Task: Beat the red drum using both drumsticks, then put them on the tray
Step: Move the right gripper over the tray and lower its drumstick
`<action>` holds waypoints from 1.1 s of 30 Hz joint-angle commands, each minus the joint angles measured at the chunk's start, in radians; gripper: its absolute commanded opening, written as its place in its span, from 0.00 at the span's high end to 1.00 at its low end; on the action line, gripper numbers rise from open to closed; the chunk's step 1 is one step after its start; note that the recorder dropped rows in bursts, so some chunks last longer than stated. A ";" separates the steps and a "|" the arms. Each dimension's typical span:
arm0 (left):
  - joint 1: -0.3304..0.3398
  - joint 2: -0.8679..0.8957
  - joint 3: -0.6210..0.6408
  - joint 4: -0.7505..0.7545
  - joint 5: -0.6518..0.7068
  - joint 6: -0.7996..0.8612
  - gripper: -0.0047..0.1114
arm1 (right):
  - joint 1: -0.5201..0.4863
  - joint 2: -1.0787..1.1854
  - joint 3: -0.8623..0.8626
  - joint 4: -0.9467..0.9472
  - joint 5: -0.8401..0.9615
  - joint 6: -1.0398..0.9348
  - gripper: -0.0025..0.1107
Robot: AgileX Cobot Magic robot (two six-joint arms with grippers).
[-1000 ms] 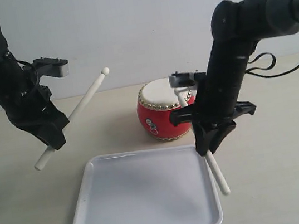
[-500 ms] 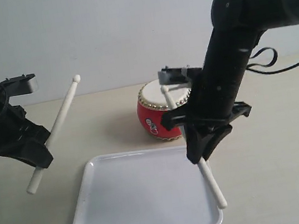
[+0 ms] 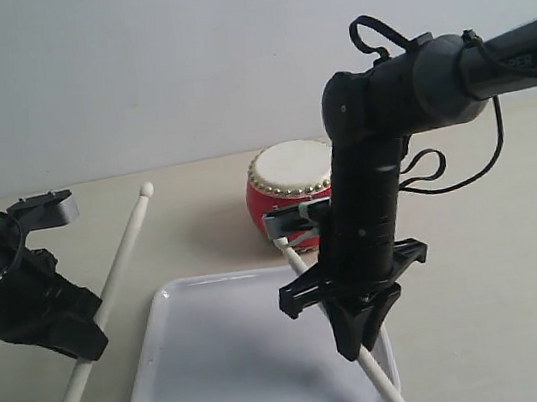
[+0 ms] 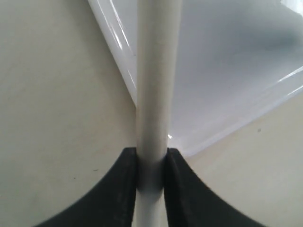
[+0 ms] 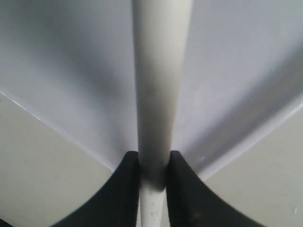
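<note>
The right gripper (image 3: 358, 341) grips one drumstick (image 3: 390, 391) steeply above the tray (image 3: 222, 365) at its right edge; the left gripper (image 3: 83, 345) grips the other stick (image 3: 125, 255) beside its left rim. Dropped so tilted, either could bounce out, perhaps toward the red drum (image 3: 290, 172) behind.

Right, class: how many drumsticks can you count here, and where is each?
2. One drumstick is clamped in the left gripper, tilted, left of the tray. The other drumstick is clamped in the right gripper, slanting over the tray's right side. None appears hidden.
</note>
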 commanded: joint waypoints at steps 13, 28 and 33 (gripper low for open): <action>0.084 -0.022 0.003 -0.043 -0.021 -0.001 0.96 | 0.059 0.063 -0.179 -0.134 -0.004 -0.086 0.98; 0.092 -0.050 0.003 -0.089 -0.022 0.025 0.96 | 0.098 0.100 -0.181 -0.181 -0.004 -0.152 0.98; 0.092 -0.050 0.003 -0.094 -0.020 0.025 0.96 | 0.105 0.125 -0.184 -0.187 -0.004 -0.152 0.98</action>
